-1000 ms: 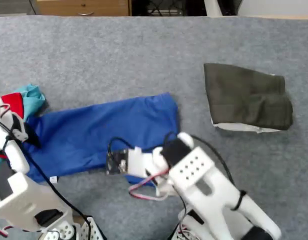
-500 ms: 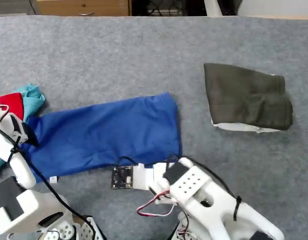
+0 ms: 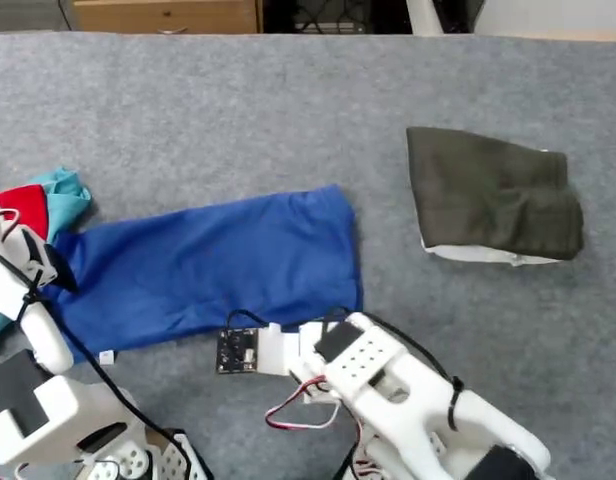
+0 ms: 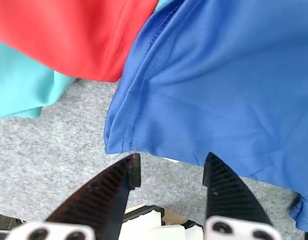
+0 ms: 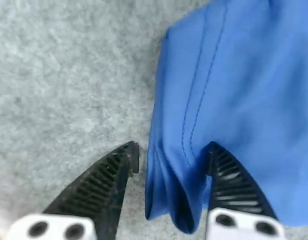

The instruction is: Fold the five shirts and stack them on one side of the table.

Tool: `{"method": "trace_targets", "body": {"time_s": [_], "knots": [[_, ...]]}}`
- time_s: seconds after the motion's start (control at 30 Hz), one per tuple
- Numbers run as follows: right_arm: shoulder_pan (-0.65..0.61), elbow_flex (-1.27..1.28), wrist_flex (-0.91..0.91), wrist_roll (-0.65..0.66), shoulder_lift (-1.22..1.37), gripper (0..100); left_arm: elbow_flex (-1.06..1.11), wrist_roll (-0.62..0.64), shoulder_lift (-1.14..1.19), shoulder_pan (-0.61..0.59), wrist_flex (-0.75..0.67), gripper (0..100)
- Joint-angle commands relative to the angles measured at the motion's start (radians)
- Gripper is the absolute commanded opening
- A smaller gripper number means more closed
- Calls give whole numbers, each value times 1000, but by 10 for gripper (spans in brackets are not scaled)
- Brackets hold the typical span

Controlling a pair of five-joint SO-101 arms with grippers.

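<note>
High view: folded olive-green shirt [image 3: 488, 190], flat blue shirt [image 3: 208, 265]
My wrist views: left gripper [image 4: 172, 160], right gripper [image 5: 172, 151] agape at blue hems

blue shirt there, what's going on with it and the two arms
Two robot arms are mid-way through folding shirts. The blue shirt lies spread in a long strip on the grey table. The left gripper hangs open at its end beside the red shirt and teal shirt; the right gripper, also open, straddles a doubled edge of it. Neither holds anything. A folded olive shirt sits on a white one off to the side.
</note>
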Motion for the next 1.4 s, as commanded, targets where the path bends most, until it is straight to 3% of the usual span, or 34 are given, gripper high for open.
{"method": "trace_targets", "body": {"time_s": [0.0, 0.1, 0.33, 0.6, 0.7, 1.0, 1.37], "knots": [[12, 5, -44, -8, 81, 152, -2, 6, -43, -4, -2, 220], [71, -1, -44, 0, 81, 24, -5, 6, -43, -5, -2, 220], [155, -25, 0, 66, 81, 27, -1, 6, -41, -2, -8, 220], [157, -443, 445, 63, 82, 14, -10, 6, -43, -4, -69, 220], [157, -611, 525, 91, 88, 14, -4, 6, -43, 2, -69, 220], [233, -817, 532, 227, 311, 14, -2, -23, -43, 2, -66, 220], [241, -1090, 534, 230, 604, 15, -7, -57, -43, -2, -72, 220]]}}
